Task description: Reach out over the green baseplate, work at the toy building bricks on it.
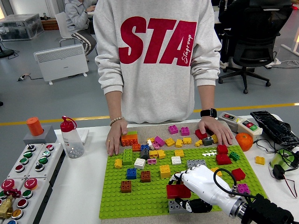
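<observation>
Reaching in from the lower right of the head view, the robot's right hand [196, 184] lay over the near part of the green baseplate [149, 198], its white fingers [180, 178] curled around a red brick [178, 191], which it held at the plate's near edge. A grey brick [174, 206] sat just below the red one, at the plate's front rim and partly under the hand. The black forearm [268, 213] ran off toward the bottom right corner. No left arm showed in this view.

The baseplate lay in the middle of the white table [79, 186], strewn with bricks: a brown one [125, 186] and a second brown one [145, 176] near the left front, a blue one [131, 173], a white one [139, 163], a yellow one [165, 171], a long grey one [196, 163], and red ones [223, 159] toward the right. A purple brick [243, 188] sat just beside the robot's wrist.

At the far side stood a person in a grey sweatshirt [156, 56]. One of the person's hands [113, 136] rested flat at the plate's far left corner beside an orange brick [129, 139], the other hand [216, 129], with a dark watch on its wrist, at the far right corner.

Off the plate stood a squeeze bottle with a red cap [71, 137], a panel of red and green buttons [28, 168], and an orange fruit [243, 141].
</observation>
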You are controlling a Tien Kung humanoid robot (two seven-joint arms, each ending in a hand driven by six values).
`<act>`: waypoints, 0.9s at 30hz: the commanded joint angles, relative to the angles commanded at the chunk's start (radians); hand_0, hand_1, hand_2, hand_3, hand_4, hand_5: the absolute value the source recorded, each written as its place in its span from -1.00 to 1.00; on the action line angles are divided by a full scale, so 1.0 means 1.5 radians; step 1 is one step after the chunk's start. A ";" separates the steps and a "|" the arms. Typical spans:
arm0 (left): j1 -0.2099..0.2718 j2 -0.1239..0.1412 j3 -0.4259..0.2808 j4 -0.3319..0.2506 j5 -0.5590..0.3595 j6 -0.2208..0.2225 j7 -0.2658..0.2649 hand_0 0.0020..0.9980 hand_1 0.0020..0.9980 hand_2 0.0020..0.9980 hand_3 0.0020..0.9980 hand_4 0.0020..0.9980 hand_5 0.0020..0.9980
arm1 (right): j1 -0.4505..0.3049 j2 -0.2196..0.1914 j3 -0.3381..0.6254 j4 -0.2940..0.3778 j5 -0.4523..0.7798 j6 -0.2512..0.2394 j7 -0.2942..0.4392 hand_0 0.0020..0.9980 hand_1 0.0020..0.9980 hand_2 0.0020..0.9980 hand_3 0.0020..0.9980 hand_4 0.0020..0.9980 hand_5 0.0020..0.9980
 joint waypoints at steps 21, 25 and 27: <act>0.007 -0.001 0.007 0.000 0.004 -0.001 0.006 0.32 0.38 0.44 0.15 -0.36 1.00 | 0.019 0.041 -0.033 -0.081 0.036 0.019 0.017 -0.41 -0.13 0.01 0.11 0.06 -0.92; 0.006 -0.001 0.009 0.000 0.001 -0.001 0.006 0.32 0.38 0.44 0.15 -0.36 1.00 | 0.025 0.049 -0.031 -0.088 0.036 0.025 0.012 -0.42 -0.12 0.01 0.10 0.04 -0.94; 0.005 -0.001 0.009 0.000 0.000 -0.001 0.006 0.32 0.38 0.44 0.15 -0.36 1.00 | 0.027 0.050 -0.030 -0.091 0.036 0.027 0.011 -0.42 -0.12 0.01 0.10 0.04 -0.94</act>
